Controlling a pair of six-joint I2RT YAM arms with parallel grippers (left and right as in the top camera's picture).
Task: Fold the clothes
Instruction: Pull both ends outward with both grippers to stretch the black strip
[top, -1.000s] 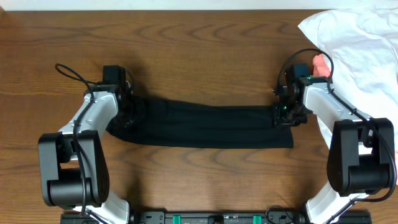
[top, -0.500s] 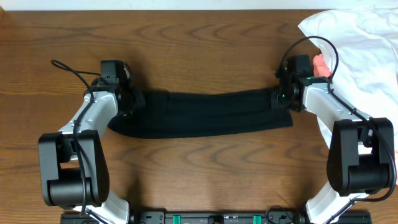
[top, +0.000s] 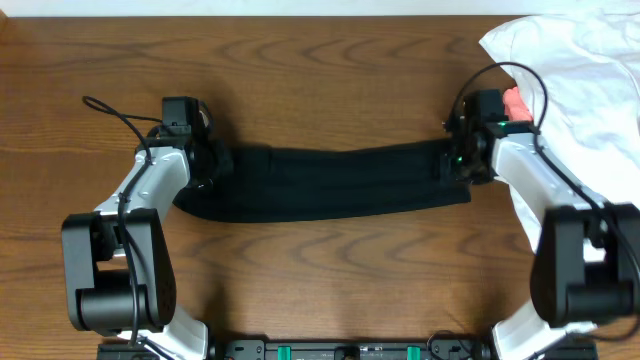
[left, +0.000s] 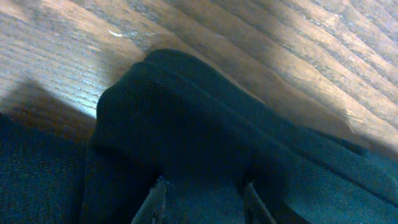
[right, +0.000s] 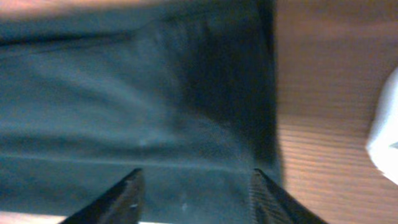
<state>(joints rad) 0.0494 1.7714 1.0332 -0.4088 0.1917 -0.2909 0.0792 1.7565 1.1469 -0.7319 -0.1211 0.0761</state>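
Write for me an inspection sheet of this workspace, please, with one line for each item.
surface: wooden table, brown grain, bare around the cloth
job's things: black garment folded into a long band, lying between the two grippers
clutter: white garment heaped at the far right corner; coral-pink garment peeking out beside it
grippers: left gripper at the band's left end, fingers apart, grip unclear; right gripper at the right end, jaws open over the cloth
cables: left cable and right cable, black loops off the wrists
surroundings: nothing seen
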